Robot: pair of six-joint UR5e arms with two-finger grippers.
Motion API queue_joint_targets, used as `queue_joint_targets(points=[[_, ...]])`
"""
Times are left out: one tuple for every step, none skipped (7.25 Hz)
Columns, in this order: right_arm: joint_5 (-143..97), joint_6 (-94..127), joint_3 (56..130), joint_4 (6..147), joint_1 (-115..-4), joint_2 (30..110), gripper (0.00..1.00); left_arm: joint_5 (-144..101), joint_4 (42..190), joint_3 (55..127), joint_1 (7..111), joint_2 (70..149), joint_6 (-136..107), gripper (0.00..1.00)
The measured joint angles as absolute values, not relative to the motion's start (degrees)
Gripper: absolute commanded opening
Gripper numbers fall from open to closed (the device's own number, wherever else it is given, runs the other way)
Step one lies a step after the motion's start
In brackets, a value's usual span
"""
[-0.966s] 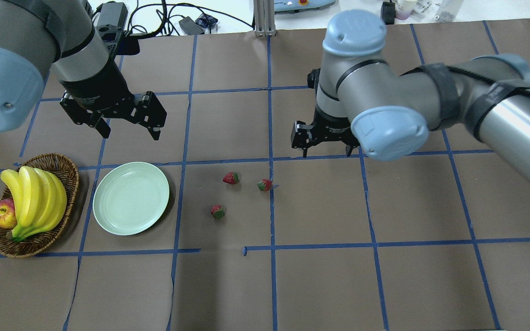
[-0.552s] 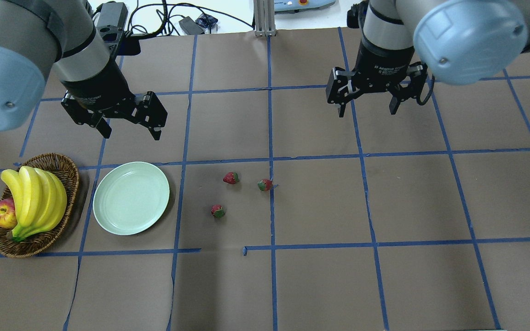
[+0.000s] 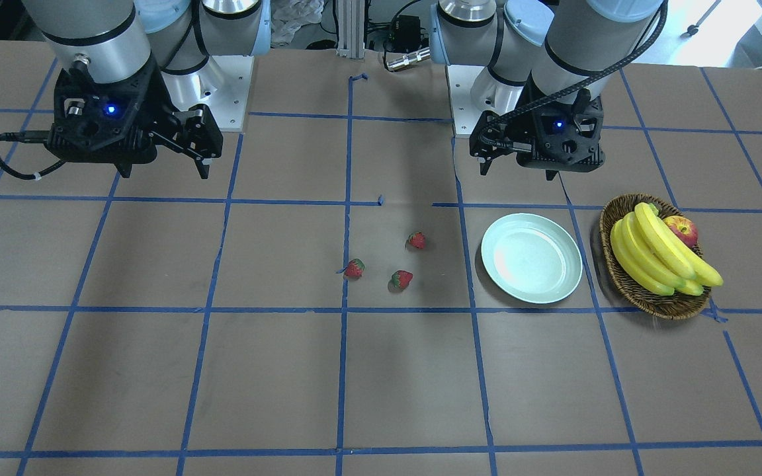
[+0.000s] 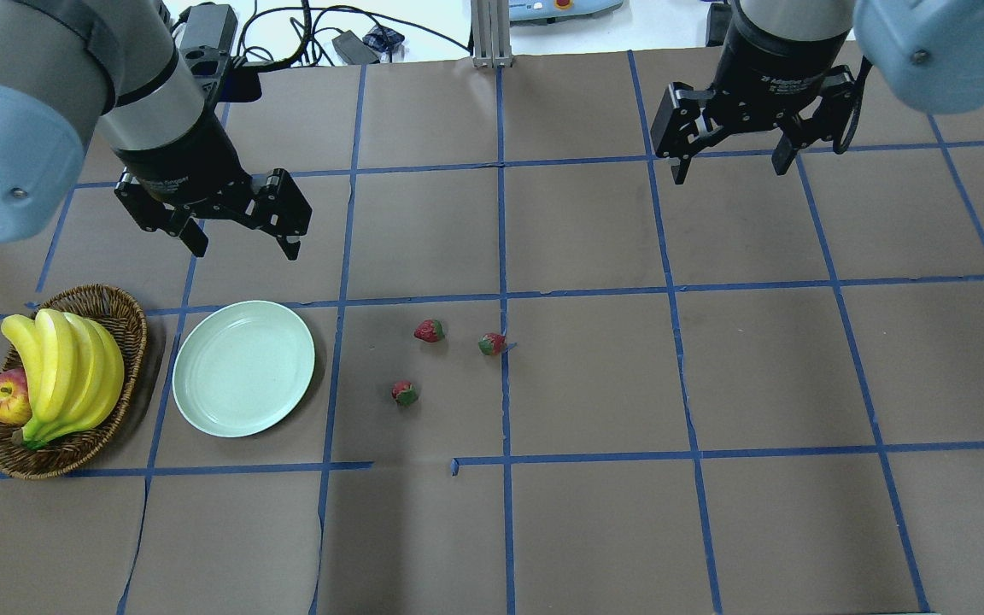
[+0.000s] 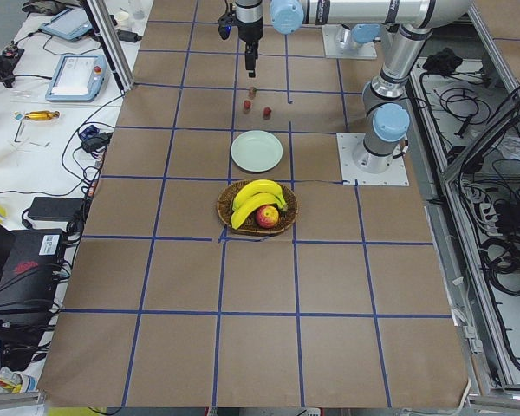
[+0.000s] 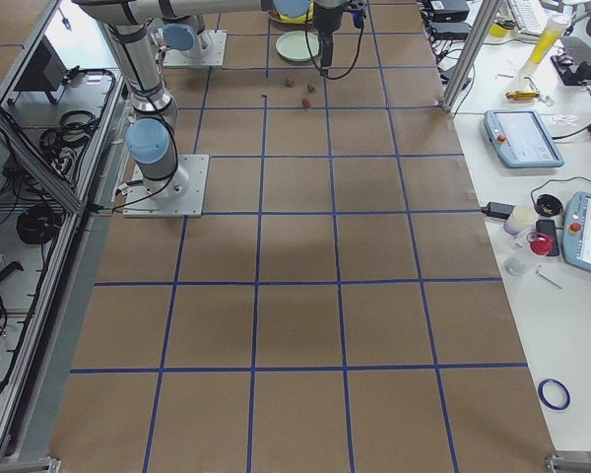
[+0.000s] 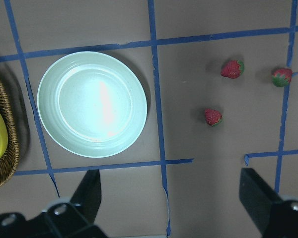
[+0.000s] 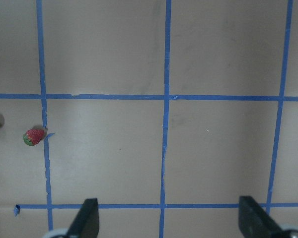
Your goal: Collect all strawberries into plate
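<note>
Three strawberries lie on the brown table near its middle: one (image 4: 429,330), one (image 4: 491,343), and one nearer the front (image 4: 405,392). They also show in the front view (image 3: 417,240) and the left wrist view (image 7: 232,68). The pale green plate (image 4: 202,401) sits empty to their left. My left gripper (image 4: 244,249) hangs open and empty above the table just behind the plate. My right gripper (image 4: 729,173) is open and empty, high and far back right of the strawberries. Two strawberries show at the left of the right wrist view.
A wicker basket (image 4: 129,312) with bananas (image 4: 65,367) and an apple (image 4: 5,400) stands left of the plate. Blue tape lines grid the table. Cables and a power brick (image 4: 206,30) lie beyond the far edge.
My right arm has swung back and to the right, away from the strawberries, its gripper still open. The left arm, plate and strawberries have not moved.
</note>
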State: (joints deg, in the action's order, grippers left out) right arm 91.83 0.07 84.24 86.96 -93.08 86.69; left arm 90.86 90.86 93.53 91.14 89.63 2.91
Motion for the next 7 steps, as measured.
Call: queue_joint_targets(points=[[91.76, -1.05, 84.24, 86.77, -92.75, 86.83, 1.00, 89.75, 90.64, 93.67, 91.22, 90.22, 2.60, 1.00], [91.69, -1.32, 84.26, 86.70, -92.67, 86.88, 1.00, 87.74, 89.39, 94.34, 91.66, 91.53, 2.05, 0.97], [91.63, -1.34, 84.30, 86.67, -92.66, 86.90, 1.00, 86.42, 85.72, 96.46, 92.92, 93.57, 0.99, 0.94], [91.60, -1.31, 84.34, 86.66, -92.64, 86.92, 1.00, 86.41, 78.70, 100.58, 94.88, 95.85, -1.34, 0.94], [91.56, -1.27, 84.36, 86.66, -92.64, 86.92, 1.00, 87.05, 69.66, 105.61, 96.61, 98.18, -4.03, 0.91], [91.53, -1.24, 84.37, 86.66, -92.64, 86.92, 1.00, 87.53, 61.84, 109.84, 97.78, 100.51, -5.95, 0.79], [91.49, -1.24, 84.37, 86.68, -92.64, 86.92, 1.00, 87.73, 57.34, 112.70, 99.02, 102.52, -7.52, 0.79]])
